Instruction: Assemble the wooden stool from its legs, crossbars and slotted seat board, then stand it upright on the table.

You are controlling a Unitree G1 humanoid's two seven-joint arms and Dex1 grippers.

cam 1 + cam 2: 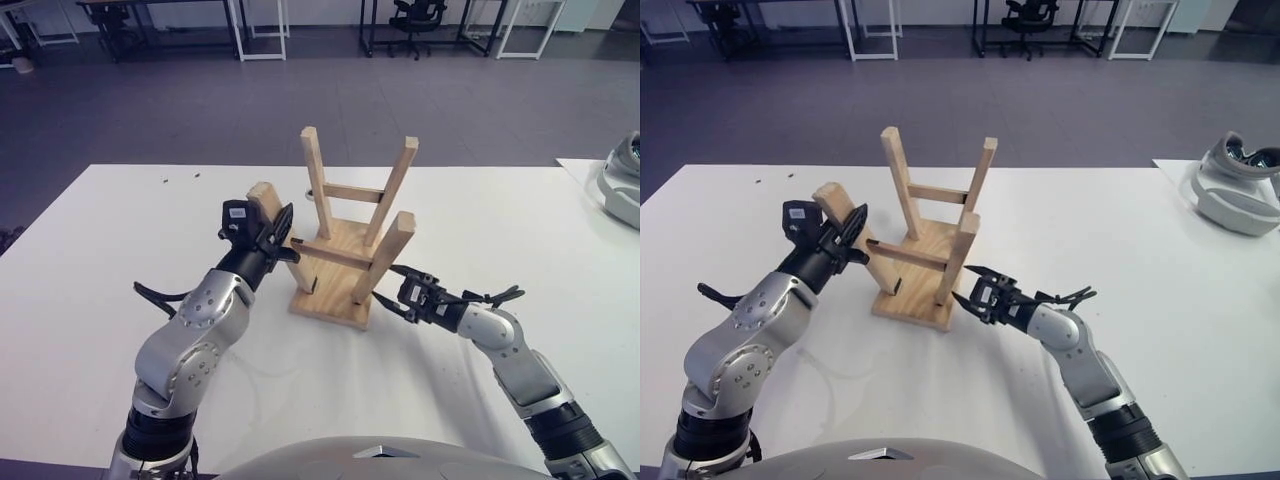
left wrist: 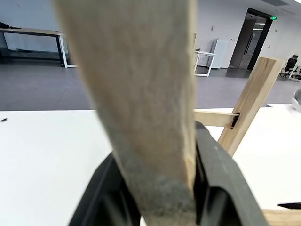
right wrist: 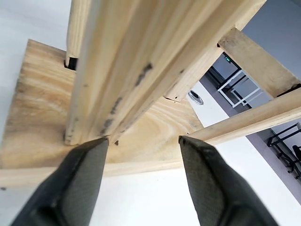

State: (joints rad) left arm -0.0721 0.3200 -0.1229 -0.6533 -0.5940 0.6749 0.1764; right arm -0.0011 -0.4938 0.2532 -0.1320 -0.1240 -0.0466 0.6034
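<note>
The wooden stool stands upside down in the middle of the table, its seat board (image 1: 336,296) flat on the surface and its legs pointing up, joined by crossbars (image 1: 352,193). My left gripper (image 1: 276,236) is shut on the upper end of the near-left leg (image 1: 266,197); in the left wrist view that leg (image 2: 141,94) sits between the dark fingers (image 2: 221,174). My right gripper (image 1: 404,290) is open, low by the foot of the near-right leg (image 1: 388,255). In the right wrist view its fingers (image 3: 75,183) stop short of that leg (image 3: 141,61) just off the seat board (image 3: 37,108) without touching it.
A grey and white headset (image 1: 1235,185) lies on a neighbouring table at the far right. The white table (image 1: 90,260) has open surface to the left, right and front of the stool. Desks and a chair stand far behind.
</note>
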